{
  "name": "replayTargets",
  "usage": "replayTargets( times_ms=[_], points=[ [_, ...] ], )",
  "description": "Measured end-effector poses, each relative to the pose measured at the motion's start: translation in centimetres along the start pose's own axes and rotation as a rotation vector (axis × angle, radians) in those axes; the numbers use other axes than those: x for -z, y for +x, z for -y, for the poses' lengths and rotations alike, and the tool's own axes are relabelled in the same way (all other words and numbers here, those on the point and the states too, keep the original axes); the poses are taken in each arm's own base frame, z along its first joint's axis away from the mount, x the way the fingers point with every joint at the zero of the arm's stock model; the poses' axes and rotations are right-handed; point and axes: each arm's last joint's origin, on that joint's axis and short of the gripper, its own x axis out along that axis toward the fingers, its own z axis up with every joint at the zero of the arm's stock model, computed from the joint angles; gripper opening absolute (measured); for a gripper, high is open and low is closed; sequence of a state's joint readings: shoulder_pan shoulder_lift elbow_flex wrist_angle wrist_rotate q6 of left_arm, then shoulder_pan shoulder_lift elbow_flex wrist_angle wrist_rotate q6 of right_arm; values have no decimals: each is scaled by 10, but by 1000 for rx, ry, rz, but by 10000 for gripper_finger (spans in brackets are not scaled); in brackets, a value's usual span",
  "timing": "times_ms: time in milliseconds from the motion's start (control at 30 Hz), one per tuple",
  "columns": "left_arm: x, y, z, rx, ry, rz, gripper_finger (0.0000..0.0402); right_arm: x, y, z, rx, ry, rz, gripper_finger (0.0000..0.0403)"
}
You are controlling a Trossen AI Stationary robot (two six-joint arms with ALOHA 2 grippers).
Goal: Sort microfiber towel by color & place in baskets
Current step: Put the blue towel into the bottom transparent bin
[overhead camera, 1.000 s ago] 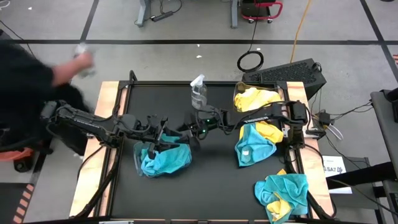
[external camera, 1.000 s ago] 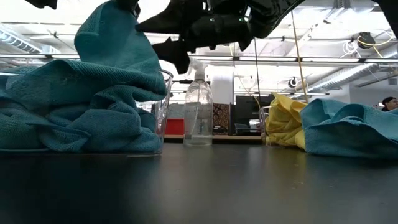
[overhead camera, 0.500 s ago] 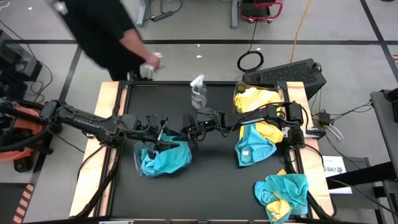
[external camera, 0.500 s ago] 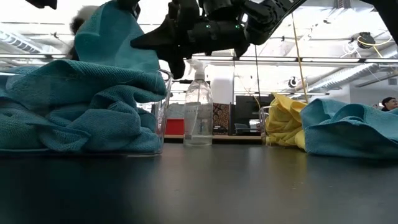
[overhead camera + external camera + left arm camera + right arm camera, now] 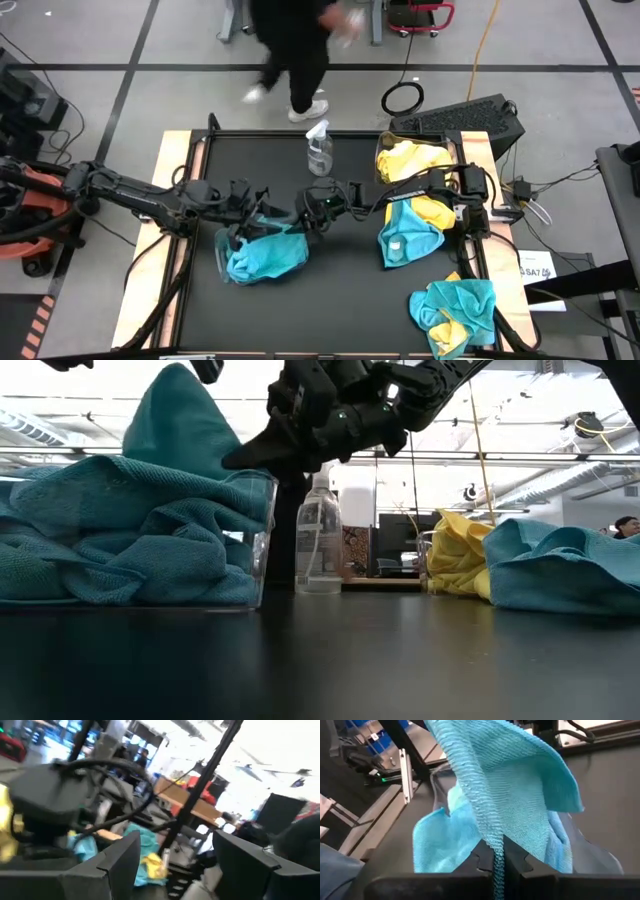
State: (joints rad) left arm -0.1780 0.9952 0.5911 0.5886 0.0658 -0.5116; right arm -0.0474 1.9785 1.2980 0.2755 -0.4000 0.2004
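- Claw of the right arm (image 5: 495, 865) is pinched tight on a fold of a teal-blue towel (image 5: 510, 785), at the rim of the clear basket of teal-blue cloths (image 5: 262, 256); the cloth fans out from the pinch over that basket.
- Left claw (image 5: 237, 200) stands wide and holds nothing, high above the same basket.
- Pinched cloth may be one already lying in the basket, or may be tangled with them. A pull away from the basket could then drag sorted cloths out over the rim and onto the surface (image 5: 340, 290).
- Basket looks light and is heaped above its wall (image 5: 262, 530). A sideways tug on the cloth could slide or tip it, and the heap would spill.
- Both claws sit close together over the basket, so a careless move by either arm could knock the other.
- Spray bottle stands near the basket on the right arm's side. A swing of that arm with a trailing cloth could topple it.
- Second basket, past the spray bottle from the first, holds yellow cloths (image 5: 410, 160), with a teal-blue cloth (image 5: 408, 238) draped just beside it; a mixed heap (image 5: 455, 312) lies farther off. Grabbing there could lift both colours at once.
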Motion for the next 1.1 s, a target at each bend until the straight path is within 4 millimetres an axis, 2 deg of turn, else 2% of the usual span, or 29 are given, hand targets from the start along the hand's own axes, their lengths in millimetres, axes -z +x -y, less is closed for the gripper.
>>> replayTargets(
  times_ms=[133,367,633,733,900,1100],
  points=[
    [5,-3,1,5,-82,-83,255,-1,1,-3,-34,-8,10,1],
    [36,-5,-6,-115,-189,-346,255,-1,0,-4,-75,-4,2,0],
    [41,-5,-9,-145,-224,-389,246,2,0,-7,-186,9,-49,6],
    [40,-5,-8,-139,-224,-386,220,3,0,-7,-200,10,-64,9],
    [41,-6,-11,-158,-218,-398,148,3,0,-7,-204,7,-63,10],
    [60,-14,-19,-258,-269,-598,61,1,0,-8,-209,-6,-40,38]
  ],
)
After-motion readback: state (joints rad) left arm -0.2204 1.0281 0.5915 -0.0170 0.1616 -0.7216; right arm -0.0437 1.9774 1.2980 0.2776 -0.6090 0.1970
